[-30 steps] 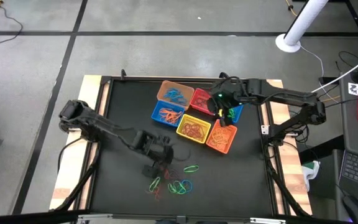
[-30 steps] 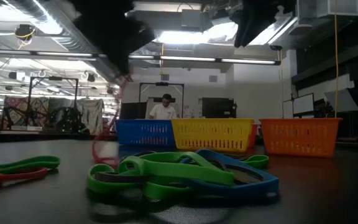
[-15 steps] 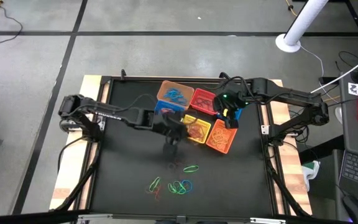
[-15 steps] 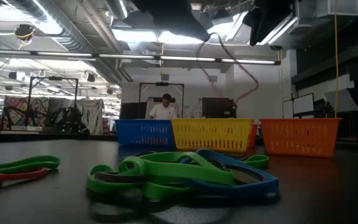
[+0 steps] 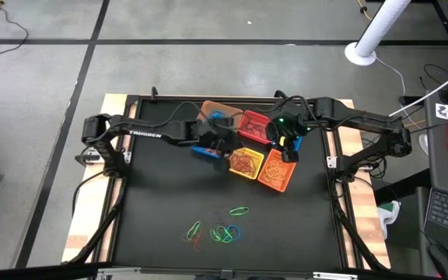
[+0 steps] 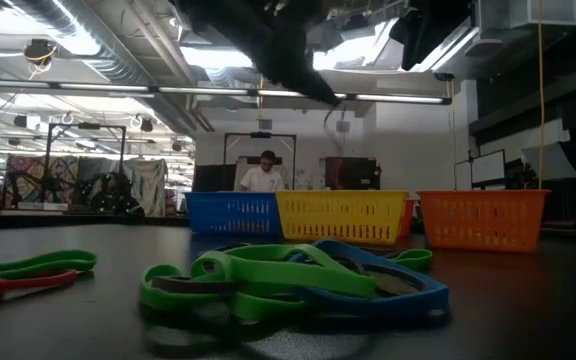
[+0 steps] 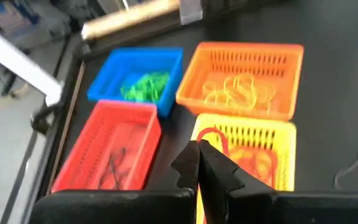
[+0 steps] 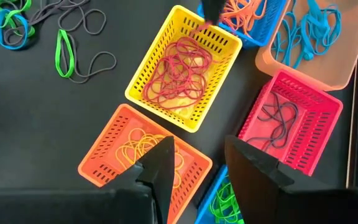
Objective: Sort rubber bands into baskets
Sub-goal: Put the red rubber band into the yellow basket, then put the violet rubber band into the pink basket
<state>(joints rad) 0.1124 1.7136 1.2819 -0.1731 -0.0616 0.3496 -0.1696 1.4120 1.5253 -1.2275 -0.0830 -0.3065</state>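
Black tabletop, left gripper (image 7: 205, 169) closed on 1 red rubber band (image 7: 211, 138) above the yellow basket (image 7: 248, 134) of red bands; best released squarely over its middle; right gripper (image 8: 194, 158) waits open

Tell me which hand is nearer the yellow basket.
Left. Left hand, shut on a red band, is at the yellow basket's edge; right hand, open, hovers past its far side.
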